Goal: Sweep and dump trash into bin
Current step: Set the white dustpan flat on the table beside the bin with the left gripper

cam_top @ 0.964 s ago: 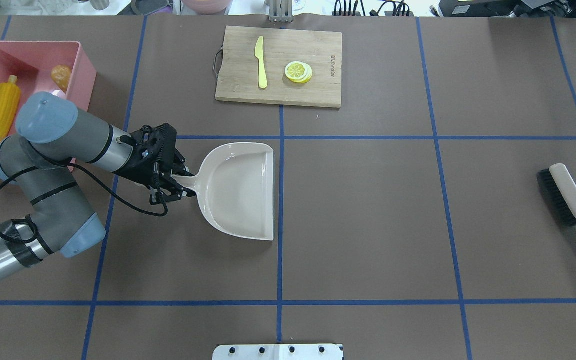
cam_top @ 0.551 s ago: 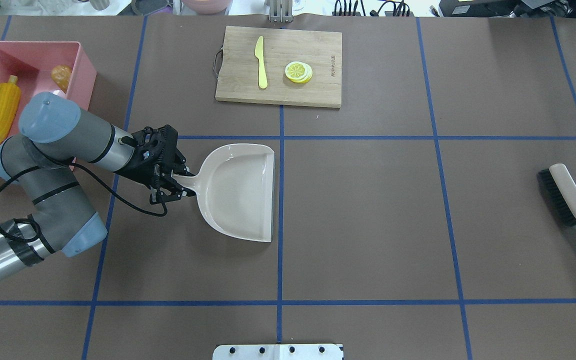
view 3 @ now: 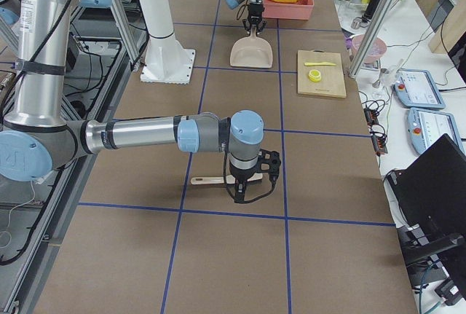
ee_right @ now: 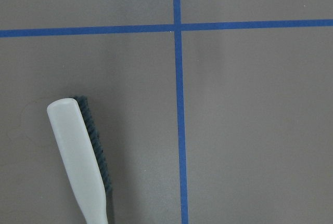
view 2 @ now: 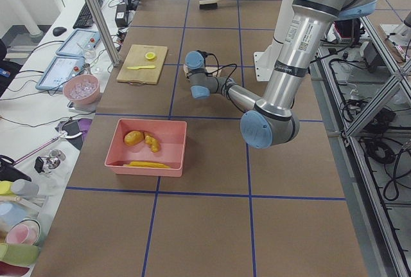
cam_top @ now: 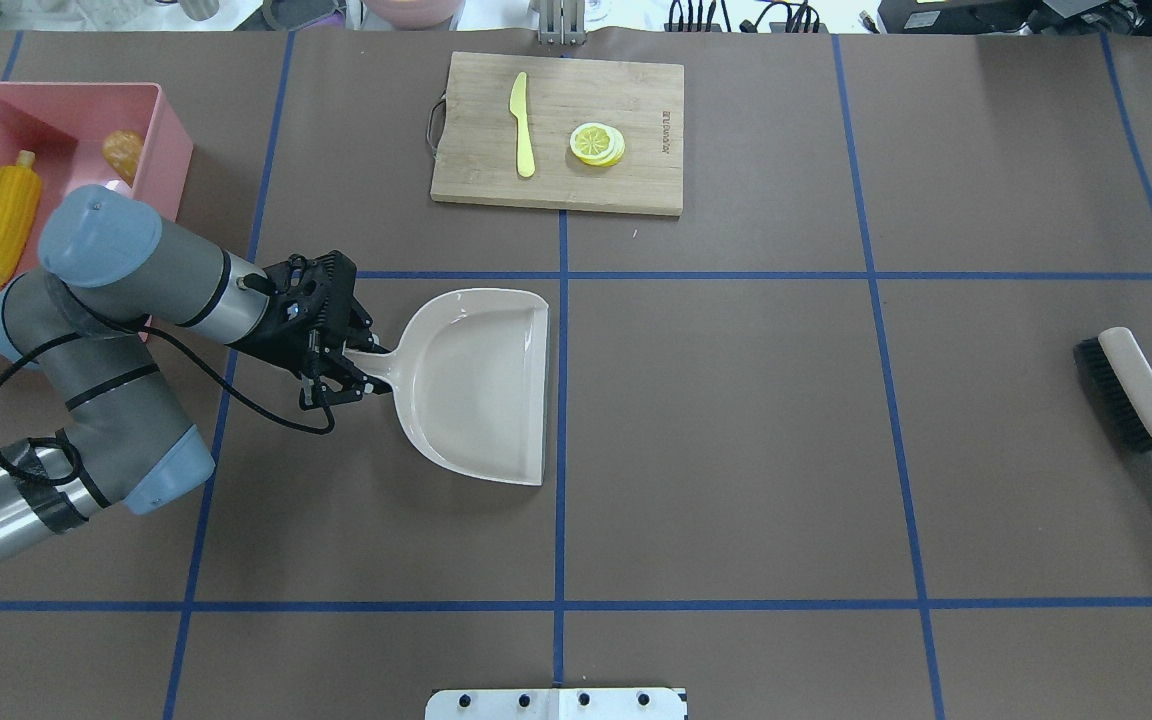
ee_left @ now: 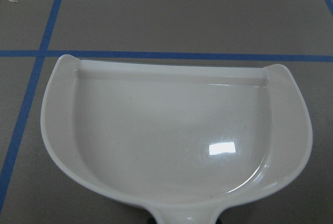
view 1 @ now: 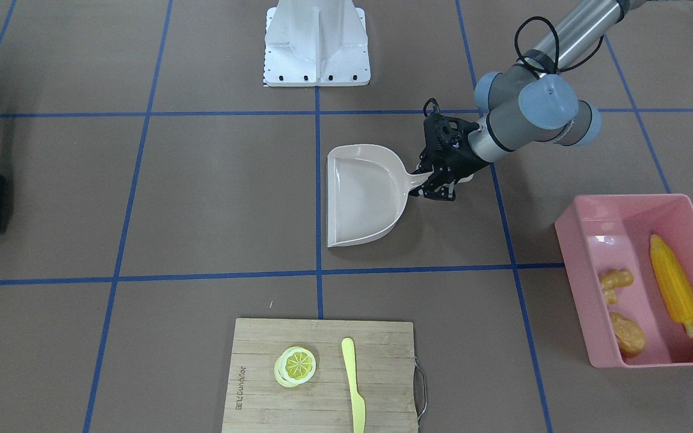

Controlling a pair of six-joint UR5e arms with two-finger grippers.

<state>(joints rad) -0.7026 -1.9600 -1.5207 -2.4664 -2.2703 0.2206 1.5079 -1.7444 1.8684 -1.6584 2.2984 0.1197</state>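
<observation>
The trash lies in the pink bin point(view 1: 575, 240) at the table's left end: corn cob point(view 1: 674, 293), potato point(view 1: 628, 332) and ginger root point(view 1: 614, 282). From overhead the bin point(cam_top: 171, 130) shows the corn point(cam_top: 4, 230) and potato point(cam_top: 123, 153); my left arm hides the ginger. My left gripper point(cam_top: 348, 365) is shut on the handle of the beige dustpan point(cam_top: 481, 385), which lies flat and empty point(ee_left: 177, 130) near the table's middle. The brush point(cam_top: 1131, 395) lies at the right edge. My right gripper point(view 3: 247, 183) hangs open over its handle point(ee_right: 78, 156).
A wooden cutting board point(cam_top: 556, 130) at the far centre carries a yellow knife point(cam_top: 522, 125) and a lemon slice point(cam_top: 596, 143). Blue tape lines cross the brown table cover. The robot's white base plate point(view 1: 316, 42) sits at the near centre edge.
My left arm and the dustpan have shifted very slightly; the pan has turned a touch and settled. The brush has not moved.
</observation>
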